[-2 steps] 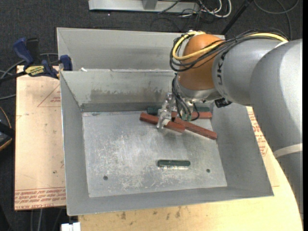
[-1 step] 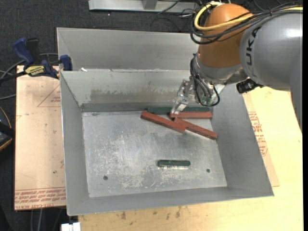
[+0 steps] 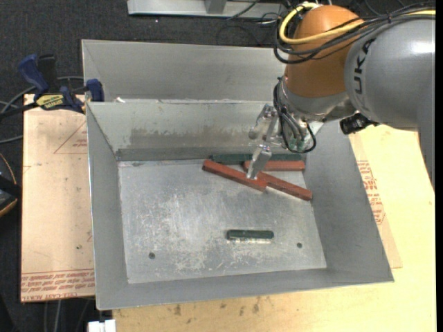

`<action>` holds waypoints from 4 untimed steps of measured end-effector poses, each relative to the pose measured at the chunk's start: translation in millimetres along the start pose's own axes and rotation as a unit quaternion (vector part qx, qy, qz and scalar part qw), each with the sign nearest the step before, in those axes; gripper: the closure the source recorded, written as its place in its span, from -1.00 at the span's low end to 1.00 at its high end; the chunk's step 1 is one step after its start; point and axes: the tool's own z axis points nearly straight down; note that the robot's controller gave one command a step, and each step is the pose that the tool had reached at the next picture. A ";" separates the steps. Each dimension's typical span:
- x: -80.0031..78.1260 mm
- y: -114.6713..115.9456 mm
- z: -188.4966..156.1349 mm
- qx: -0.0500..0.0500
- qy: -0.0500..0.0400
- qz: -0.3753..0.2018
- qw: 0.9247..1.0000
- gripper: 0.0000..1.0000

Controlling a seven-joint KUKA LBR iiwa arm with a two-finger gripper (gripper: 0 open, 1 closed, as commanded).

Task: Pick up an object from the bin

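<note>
The gripper (image 3: 257, 173) stands right down over two red-brown bars (image 3: 285, 187), which lie flat and slantwise on the floor of the bin (image 3: 173, 206) directly beneath it, one running out to each side. Each bar looks stiff, thin and light, and is likely smooth-faced. I judge a hold across its narrow width near mid-length safest, since an end hold would let it swing. Whether the gripper is spread or pressed together I cannot tell, nor whether it truly touches either bar. Just behind the gripper lie a third red bar (image 3: 285, 164) and a dark green stick (image 3: 232, 158), each partly hidden; a short dark green bar (image 3: 250, 236) lies well apart in front of it
</note>
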 end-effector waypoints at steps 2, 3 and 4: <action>2.0 -12.6 -20.9 0.000 0.002 -0.029 1.000 -1.00; 6.6 -20.0 11.9 0.000 -0.004 -0.035 0.999 -1.00; 10.3 -24.2 117.4 -0.005 -0.013 0.046 0.999 1.00</action>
